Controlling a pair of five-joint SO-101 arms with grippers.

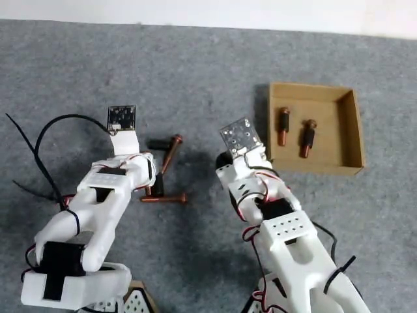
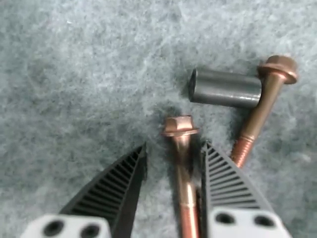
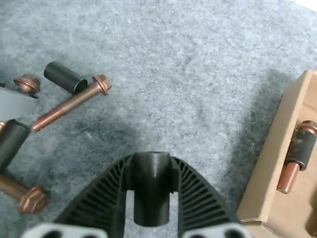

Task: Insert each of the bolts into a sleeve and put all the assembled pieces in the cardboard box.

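Left gripper [image 2: 174,145]: set low over the grey mat [image 1: 195,65], jaws parted to a moderate width. The first bolt [image 2: 182,163] is enclosed between the fingers without being clamped. It lies lengthwise, close against one finger, with its head just past the fingertips.

Second bolt [image 2: 260,109]: lying flat on the mat just beyond the left gripper, at an angle to the first bolt.

Loose sleeve [image 2: 225,88]: dark and on its side, one end touching the second bolt near its head.

Third bolt [image 1: 164,197]: lying flat on the mat beside the left arm, with another sleeve [image 1: 158,187] just beside it.

Right gripper [image 3: 151,163]: closed narrowly on the held sleeve [image 3: 151,191], which is gripped by its sides between the fingers. It is placed over bare mat, between the loose parts and the cardboard box [image 1: 313,168].

Cardboard box: open-topped, resting on the mat near the right arm. Two assembled pieces are laid inside, one [image 1: 283,126] near the wall facing the arms, the other [image 1: 307,137] just beside it. Each is a bolt with a dark sleeve on its shank.
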